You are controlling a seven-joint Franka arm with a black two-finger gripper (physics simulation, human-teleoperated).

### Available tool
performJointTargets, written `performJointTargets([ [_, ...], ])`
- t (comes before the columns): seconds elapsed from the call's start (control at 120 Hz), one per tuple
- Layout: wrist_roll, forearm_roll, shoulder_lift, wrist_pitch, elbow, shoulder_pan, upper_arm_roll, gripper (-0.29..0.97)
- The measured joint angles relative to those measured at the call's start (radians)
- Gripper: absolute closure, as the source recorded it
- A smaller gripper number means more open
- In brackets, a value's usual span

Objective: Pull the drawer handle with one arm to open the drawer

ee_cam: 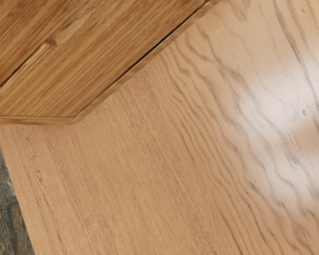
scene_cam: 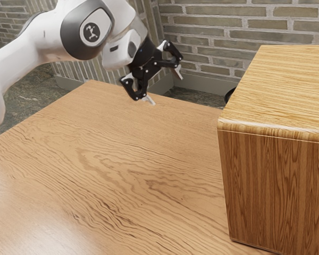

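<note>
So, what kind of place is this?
Probably a simulated indoor room: a brick wall, a dark stone floor, and a wooden table bearing a wooden drawer cabinet.

One wooden cabinet [scene_cam: 276, 149], one table [scene_cam: 95, 175]. One arm [scene_cam: 37, 42], one gripper [scene_cam: 165, 87] with two fingers [scene_cam: 134, 89]. Seemingly one handle [ee_cam: 69, 33] on the cabinet front, though hard to make out.

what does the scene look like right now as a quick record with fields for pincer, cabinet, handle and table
table: wood-grain top
cabinet: wooden, stands on the table at the exterior view's right
handle: wooden bar on the cabinet's front, untouched
pincer: open, empty, in the air over the table, apart from the cabinet
task state: pull not yet begun
</note>
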Motion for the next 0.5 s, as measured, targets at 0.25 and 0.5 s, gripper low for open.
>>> performJointTargets([
  [0.25, 0.35, -0.143, 0.093, 0.022, 0.112, 0.026, -0.068, 0.07],
  [0.5, 0.581, -0.219, 0.166, 0.027, 0.168, 0.041, -0.136, 0.27],
])
